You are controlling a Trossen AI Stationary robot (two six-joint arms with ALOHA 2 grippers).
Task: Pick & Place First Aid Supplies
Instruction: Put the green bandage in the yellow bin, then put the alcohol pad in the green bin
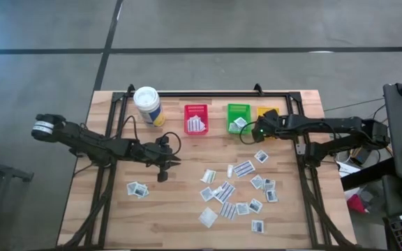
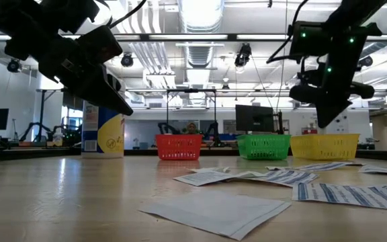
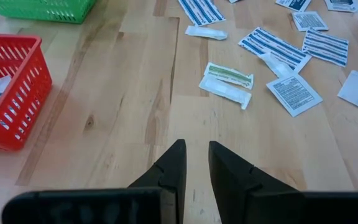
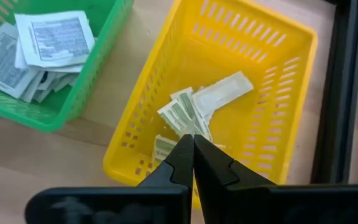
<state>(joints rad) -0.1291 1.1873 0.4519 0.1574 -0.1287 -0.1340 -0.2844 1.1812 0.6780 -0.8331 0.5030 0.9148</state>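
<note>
White paper packets were seen scattered over the near right part of the wooden table, many printed with dark-blue stripes, and two more packets were found apart at the near left. Farther in, the left gripper was held above bare wood left of the scatter, its fingers parted by a narrow gap with nothing between them; in its wrist view two slim strips, one green-printed and one plain white, were seen lying just ahead of it. Beyond these, the right gripper was poised over the yellow bin, its fingers pressed together on a thin packet, with several strip packets lying in the bin beneath. At the far edge a row was formed by a white canister with a yellow label, a red bin holding striped packets, a green bin holding square printed packets, and the yellow bin.
</note>
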